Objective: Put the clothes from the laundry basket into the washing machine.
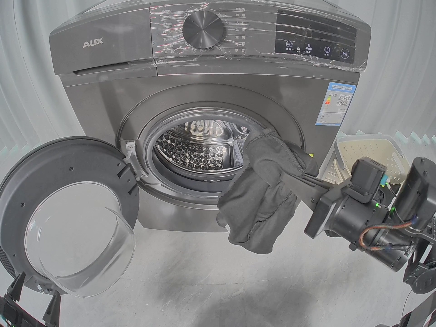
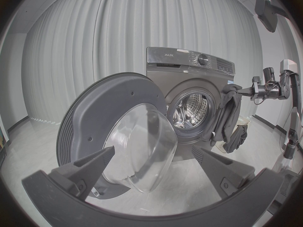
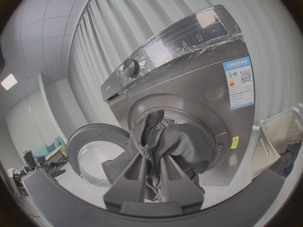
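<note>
Right claw (image 3: 153, 157) clamps one grey garment (image 1: 261, 196) before one washing machine (image 1: 109, 96); left claw (image 2: 153, 148) wide open, empty; one laundry basket (image 1: 390, 148).

The dark grey garment (image 1: 259, 196) hangs bunched at centre right, pinched in the right pincer (image 3: 154, 164) just before the open drum mouth (image 1: 200, 151) of the grey washing machine (image 1: 204, 91). Its door (image 1: 68, 205) stands wide open at lower left. The cream perforated laundry basket (image 1: 377, 153) sits at far right, with another dark garment (image 3: 287, 161) draped at its rim.
</note>
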`<state>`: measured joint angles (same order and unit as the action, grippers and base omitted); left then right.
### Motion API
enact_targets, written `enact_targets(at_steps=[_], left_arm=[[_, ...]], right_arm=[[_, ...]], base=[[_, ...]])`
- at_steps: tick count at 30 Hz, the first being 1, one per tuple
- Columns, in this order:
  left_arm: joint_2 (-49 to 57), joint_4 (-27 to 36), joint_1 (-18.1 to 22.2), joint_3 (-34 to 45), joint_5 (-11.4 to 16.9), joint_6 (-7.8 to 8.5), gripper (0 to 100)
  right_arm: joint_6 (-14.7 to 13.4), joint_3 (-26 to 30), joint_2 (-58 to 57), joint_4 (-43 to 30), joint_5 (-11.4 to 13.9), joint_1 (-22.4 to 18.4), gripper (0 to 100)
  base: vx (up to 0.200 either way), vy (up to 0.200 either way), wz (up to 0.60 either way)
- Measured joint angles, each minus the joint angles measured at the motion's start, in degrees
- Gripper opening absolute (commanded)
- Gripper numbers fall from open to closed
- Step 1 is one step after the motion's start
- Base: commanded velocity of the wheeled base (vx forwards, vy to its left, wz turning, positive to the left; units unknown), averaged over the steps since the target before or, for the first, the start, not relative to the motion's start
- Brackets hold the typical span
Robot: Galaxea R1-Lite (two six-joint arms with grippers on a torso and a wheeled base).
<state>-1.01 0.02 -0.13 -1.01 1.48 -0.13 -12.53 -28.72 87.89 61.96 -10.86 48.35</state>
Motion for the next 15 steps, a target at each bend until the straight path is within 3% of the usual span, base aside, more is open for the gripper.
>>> enact_targets(at_steps=[6,13,15], left_arm=[[-0.2,-1.0,0.0,-2.8,2.3,-0.24,100],[-6.8,-1.4,0.0,-11.4,15.8,-0.22,100],[-9.2,-1.8,0.0,-12.1,17.8,-0.16,100]], right_arm=[[0.2,-2.7,4.3,1.4,-3.3,0.0,0],[0.2,-6.6,8.5,1.6,-7.7,-0.3,0],[0.1,-7.5,9.4,1.6,-8.3,-0.4,0]], base=[[0.000,0.000,0.00],[0.000,0.000,0.00],[0.000,0.000,0.00]])
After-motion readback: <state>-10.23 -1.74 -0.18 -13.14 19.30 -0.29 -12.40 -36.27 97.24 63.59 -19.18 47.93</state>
